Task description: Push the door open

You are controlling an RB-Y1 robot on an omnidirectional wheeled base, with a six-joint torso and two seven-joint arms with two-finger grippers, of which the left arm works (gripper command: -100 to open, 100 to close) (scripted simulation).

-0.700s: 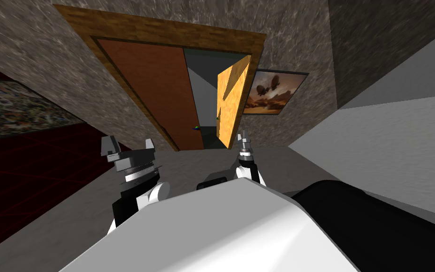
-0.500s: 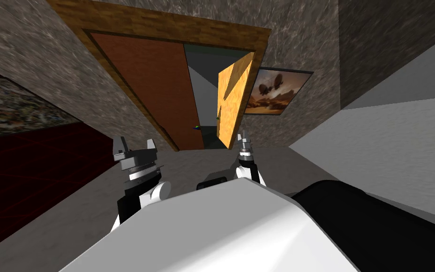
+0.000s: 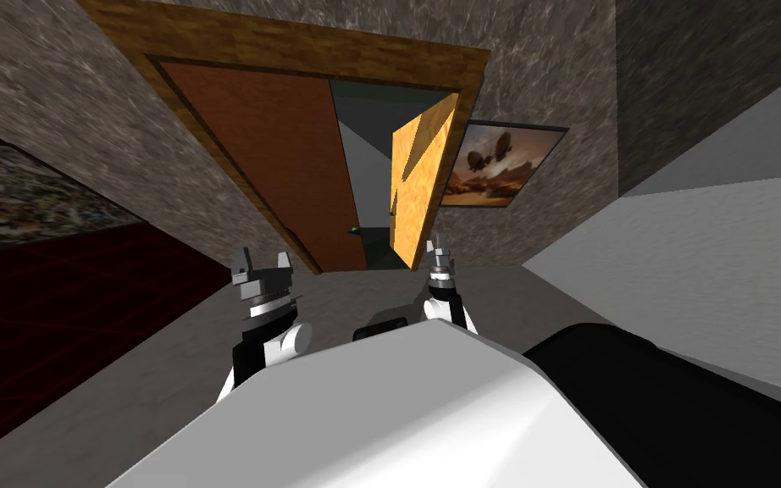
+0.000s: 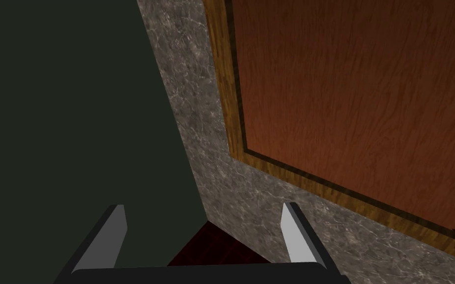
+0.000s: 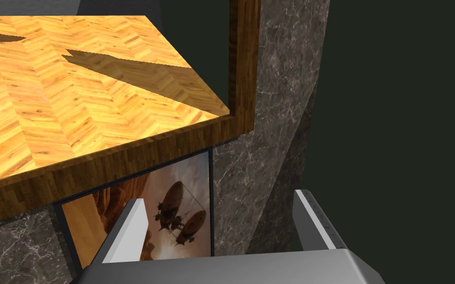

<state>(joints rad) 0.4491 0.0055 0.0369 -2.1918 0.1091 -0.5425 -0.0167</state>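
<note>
A wooden door frame point(image 3: 296, 47) stands ahead in the stone wall. Its left part holds a red-brown door leaf point(image 3: 270, 161), flat in the frame. At the right, a light orange wooden leaf point(image 3: 418, 186) stands swung at an angle, with a grey gap between them. My left gripper point(image 3: 262, 263) is open, short of the frame's lower left corner, touching nothing. Its wrist view shows the red-brown leaf point(image 4: 360, 98) and frame edge point(image 4: 221, 98) beyond the open left gripper point(image 4: 202, 222). My right gripper point(image 3: 438, 247) sits just below the orange leaf point(image 5: 73, 88). In its wrist view the right gripper point(image 5: 219, 217) is open and empty.
A framed picture of airships point(image 3: 503, 165) hangs on the stone wall right of the door, behind my right fingers point(image 5: 128, 231). Dark red floor point(image 3: 58, 305) lies to the left. A pale grey slab point(image 3: 702, 254) rises on the right. Grey floor runs to the doorway.
My left arm has moved inward toward the chest and its hand has turned, so the fingers appear closer together. The right arm and both door leaves have not moved.
</note>
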